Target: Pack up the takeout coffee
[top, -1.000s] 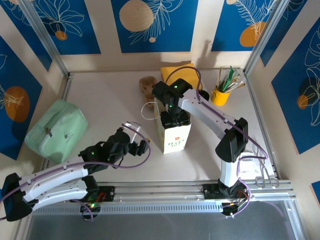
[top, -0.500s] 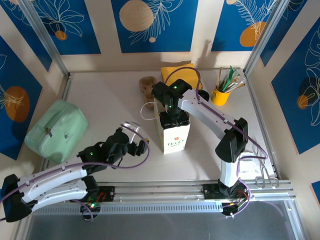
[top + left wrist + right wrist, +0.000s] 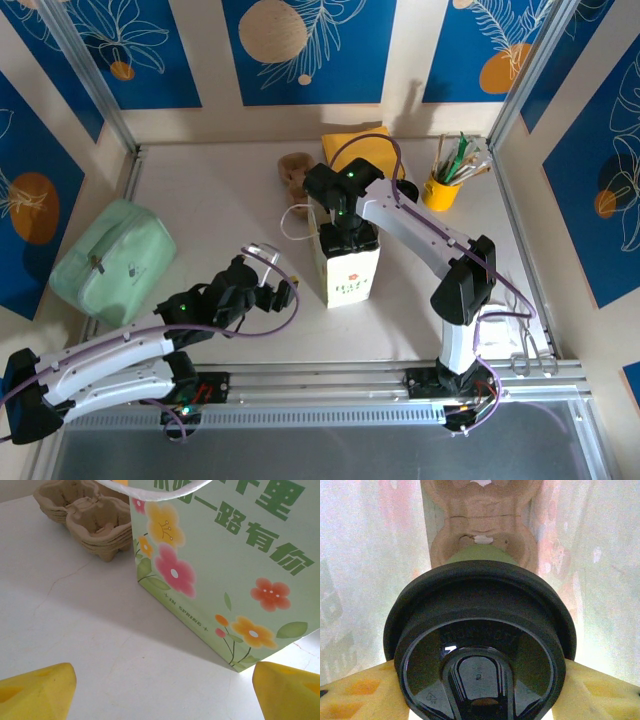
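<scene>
The takeout coffee, clasped by the right hand inside the bag, was judged due for lowering and release, the left hand being spread wide.

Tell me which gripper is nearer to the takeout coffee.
Right. The right gripper holds the takeout coffee inside the paper bag; the left gripper hangs open outside, left of the bag.
</scene>
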Controlling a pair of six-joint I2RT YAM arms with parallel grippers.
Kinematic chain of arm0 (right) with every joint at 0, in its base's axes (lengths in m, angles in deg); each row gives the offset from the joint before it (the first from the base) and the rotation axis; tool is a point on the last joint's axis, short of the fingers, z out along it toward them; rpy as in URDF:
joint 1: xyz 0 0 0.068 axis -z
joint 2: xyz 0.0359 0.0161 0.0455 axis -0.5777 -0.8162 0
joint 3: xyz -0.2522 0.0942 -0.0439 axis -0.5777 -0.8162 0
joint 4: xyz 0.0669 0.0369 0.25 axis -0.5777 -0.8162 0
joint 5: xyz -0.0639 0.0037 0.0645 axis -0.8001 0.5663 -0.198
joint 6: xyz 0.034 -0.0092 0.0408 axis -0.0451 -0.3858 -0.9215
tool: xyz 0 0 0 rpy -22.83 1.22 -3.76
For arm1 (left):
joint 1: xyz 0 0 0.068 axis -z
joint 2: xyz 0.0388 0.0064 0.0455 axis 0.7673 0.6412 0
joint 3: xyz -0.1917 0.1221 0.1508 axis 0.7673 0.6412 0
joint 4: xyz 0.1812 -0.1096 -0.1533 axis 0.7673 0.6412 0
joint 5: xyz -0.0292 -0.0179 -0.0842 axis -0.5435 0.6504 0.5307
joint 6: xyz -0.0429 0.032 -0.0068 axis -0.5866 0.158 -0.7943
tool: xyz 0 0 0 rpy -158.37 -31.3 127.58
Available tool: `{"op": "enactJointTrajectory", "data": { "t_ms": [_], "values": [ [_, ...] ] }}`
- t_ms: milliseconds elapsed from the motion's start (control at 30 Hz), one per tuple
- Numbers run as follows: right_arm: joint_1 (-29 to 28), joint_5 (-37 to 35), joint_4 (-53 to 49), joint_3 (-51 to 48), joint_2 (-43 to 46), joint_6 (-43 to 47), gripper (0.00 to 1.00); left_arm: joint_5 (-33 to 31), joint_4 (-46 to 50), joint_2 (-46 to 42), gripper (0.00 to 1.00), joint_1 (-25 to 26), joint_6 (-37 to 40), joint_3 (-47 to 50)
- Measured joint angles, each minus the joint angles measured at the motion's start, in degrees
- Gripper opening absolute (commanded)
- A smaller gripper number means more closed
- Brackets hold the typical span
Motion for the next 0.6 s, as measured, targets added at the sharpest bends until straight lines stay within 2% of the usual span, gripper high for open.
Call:
{"op": "enactJointTrajectory", "data": {
  "t_ms": [600],
  "values": [
    [0.0, 0.02, 1.36, -1.86, 0.22, 0.0, 0.62, -0.04, 0.2, -0.02, 0.92, 0.0, 0.0, 0.0]
  ]
}}
